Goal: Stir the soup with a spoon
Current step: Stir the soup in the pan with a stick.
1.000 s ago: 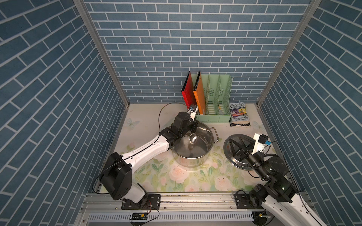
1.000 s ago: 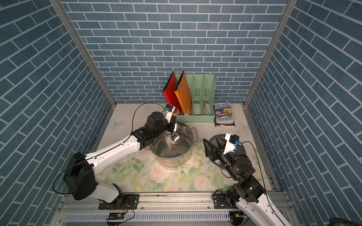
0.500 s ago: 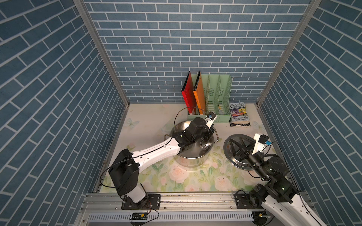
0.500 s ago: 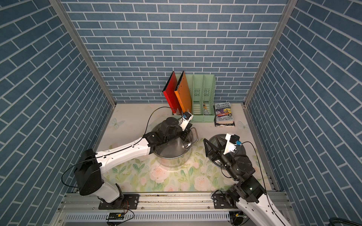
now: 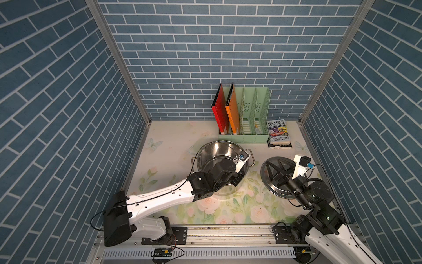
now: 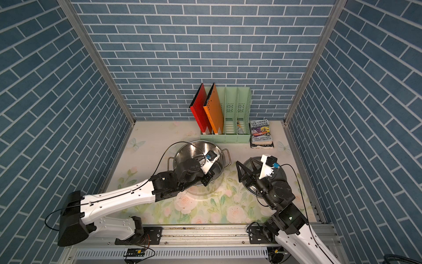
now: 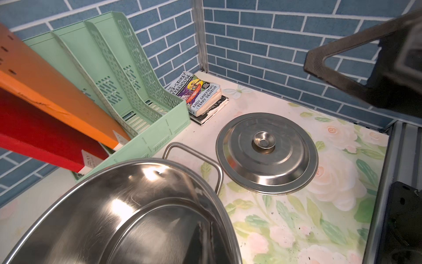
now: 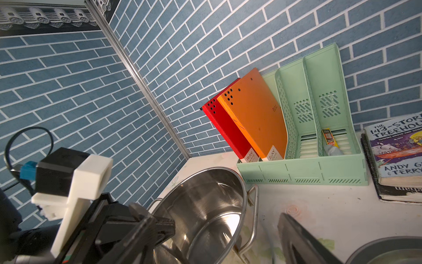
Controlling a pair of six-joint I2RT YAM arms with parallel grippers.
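I see the left end effector (image 8: 167, 227) clamped on the blurred spoon (image 7: 205, 237) by the rim of the pot (image 5: 218, 152); a wide sweep could tip it.

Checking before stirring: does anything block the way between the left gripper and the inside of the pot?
Nothing visible does. The pot is uncovered: its lid lies flat on the table beside it. The left gripper is shut at the pot's rim.

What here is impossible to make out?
Spoon: not clearly seen; the left arm covers the pot's near half in both top views.
Left gripper: blurred in the right wrist view, so its contents are unclear.
Packet in the green rack: print too small, right wrist view.
Lower book: cover under the top book in every view.
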